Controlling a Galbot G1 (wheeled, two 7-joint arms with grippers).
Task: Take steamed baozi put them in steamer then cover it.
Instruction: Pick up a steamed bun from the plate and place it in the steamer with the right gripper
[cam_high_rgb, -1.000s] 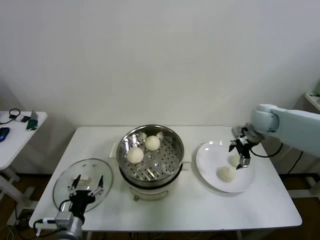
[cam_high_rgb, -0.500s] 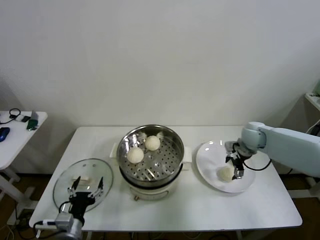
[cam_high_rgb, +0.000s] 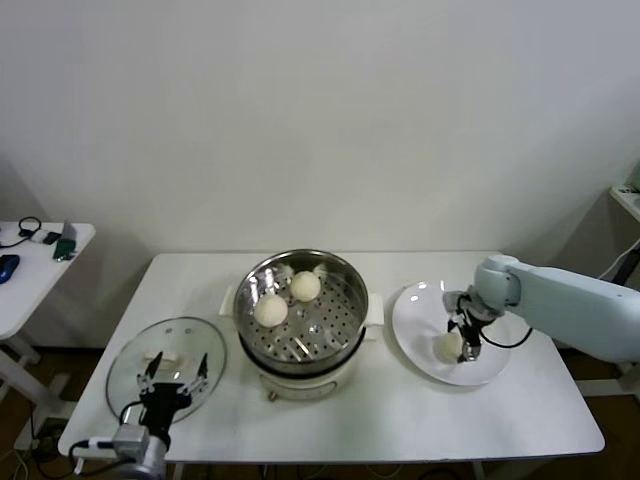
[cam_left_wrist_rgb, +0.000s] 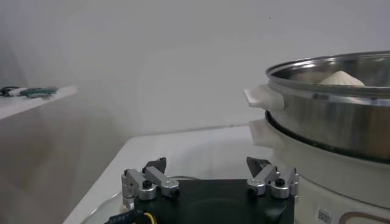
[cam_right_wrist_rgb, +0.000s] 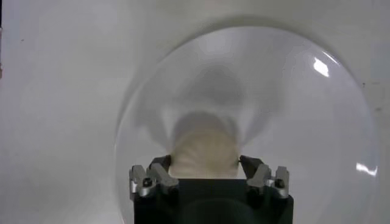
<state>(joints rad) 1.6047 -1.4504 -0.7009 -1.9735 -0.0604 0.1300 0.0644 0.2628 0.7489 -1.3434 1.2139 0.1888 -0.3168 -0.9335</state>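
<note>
Pick step: my right gripper (cam_high_rgb: 463, 340), fingers spread, straddles a bun (cam_high_rgb: 448, 345) on the plate (cam_high_rgb: 420, 300). Next I close, lift, carry to steamer (cam_high_rgb: 300, 305). Left gripper (cam_high_rgb: 172, 385), open, over lid (cam_high_rgb: 130, 365).

You could see only one baozi (cam_high_rgb: 449, 345) on the white plate (cam_high_rgb: 425, 300) from the head view; the right gripper (cam_high_rgb: 464, 339) covered its side, and any second bun there was hidden behind the arm. In the right wrist view the gripper body cut off the bun's (cam_right_wrist_rgb: 204, 156) lower half, so contact was probably there but unclear. The left gripper (cam_high_rgb: 172, 377) sat at the frame's bottom edge, over the cover (cam_high_rgb: 130, 360), hiding part of its handle (cam_high_rgb: 162, 357).
</note>
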